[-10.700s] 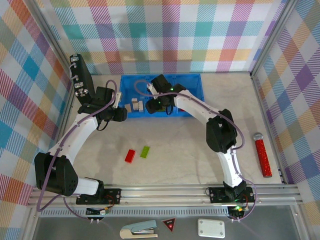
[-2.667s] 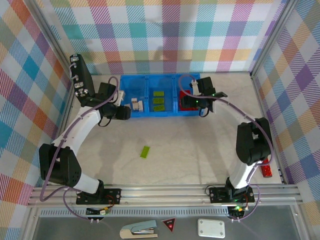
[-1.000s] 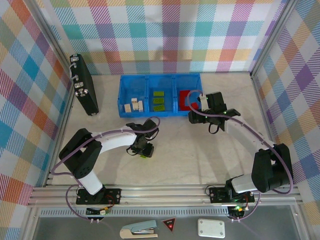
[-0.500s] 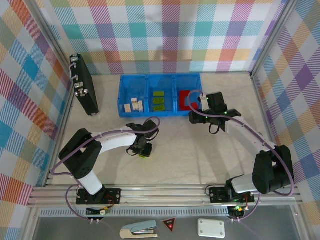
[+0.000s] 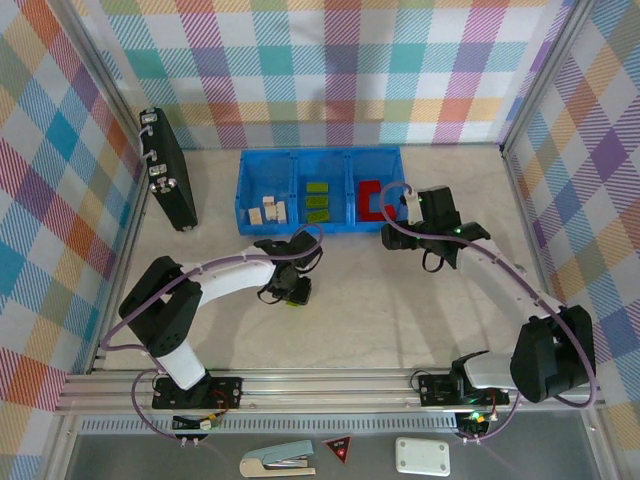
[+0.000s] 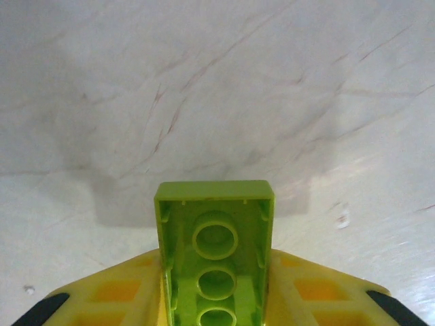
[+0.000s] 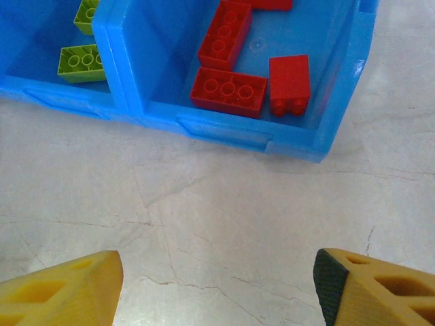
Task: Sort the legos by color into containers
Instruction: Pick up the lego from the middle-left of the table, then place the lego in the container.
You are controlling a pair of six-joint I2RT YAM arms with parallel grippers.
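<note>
My left gripper [image 5: 292, 292] hangs over the middle of the table, shut on a lime green lego [image 5: 293, 301]. In the left wrist view that lego [image 6: 215, 248] shows its hollow underside between the yellow fingers [image 6: 115, 299], held just above the marble surface. The blue tray of containers [image 5: 300, 228] stands at the back: cream legos [image 5: 268, 210] on the left, green legos [image 5: 318, 200] in the middle, red legos [image 5: 372, 198] on the right. My right gripper [image 5: 393, 236] hovers open and empty just in front of the red compartment [image 7: 228, 90].
A black case stands at the back left. Checked walls enclose the table on three sides. Below the front rail lie a stapler [image 5: 277, 462], a red triangle [image 5: 338, 449] and a white box [image 5: 422, 456].
My left gripper has closed on the green lego and raised it slightly, shifting toward the tray. The right arm has drifted a little to the right, staying open.
</note>
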